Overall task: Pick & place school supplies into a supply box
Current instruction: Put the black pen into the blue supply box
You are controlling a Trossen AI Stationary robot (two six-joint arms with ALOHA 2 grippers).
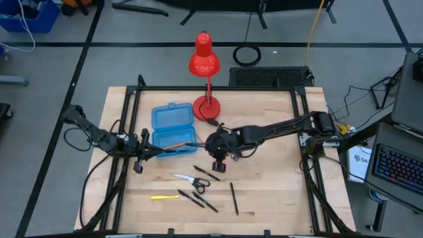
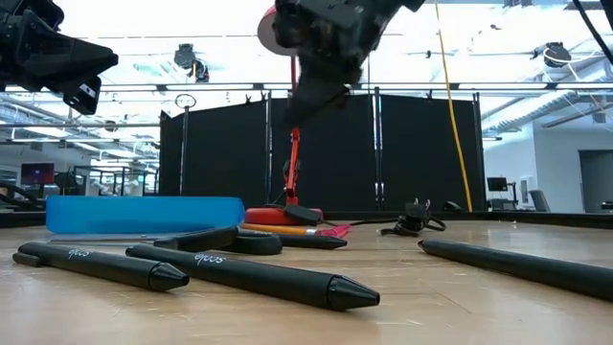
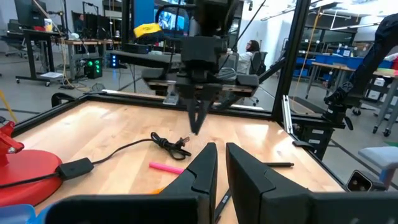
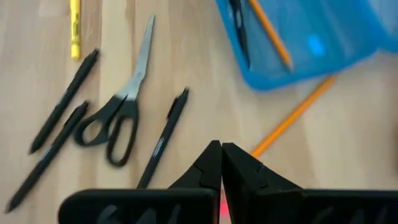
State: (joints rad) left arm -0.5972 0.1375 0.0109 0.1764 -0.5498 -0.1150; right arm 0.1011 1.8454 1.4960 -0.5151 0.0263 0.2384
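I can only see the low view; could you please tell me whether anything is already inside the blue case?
Observer: Yes. The right wrist view shows a black pen and an orange pencil lying in the supply box.
Operator: Thank you. Where is the yellow pencil?
Observer: In the high view, the yellow pencil lies nearer the table's front edge than the scissors.
Operator: Is the right gripper carrying anything?
Observer: No. The right gripper is shut and empty above the table.
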